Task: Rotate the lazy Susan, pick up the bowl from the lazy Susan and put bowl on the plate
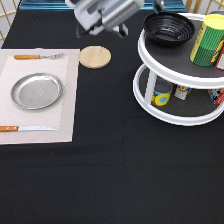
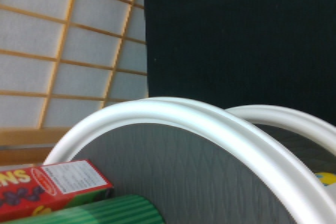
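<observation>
Glossy ridged bowl [image 1: 168, 28] beside tool [image 1: 112, 22]

Black bowl [image 1: 169, 28] upright on lazy Susan [image 1: 165, 114]; plate [image 1: 36, 91] bare.

The bowl [image 1: 169, 27] sits on the upper tier of the lazy Susan [image 1: 170, 107] at the exterior view's right, the plate [image 1: 36, 91] lies on a placemat [image 1: 65, 120] at the left, a coaster [image 1: 95, 56] between them.
</observation>
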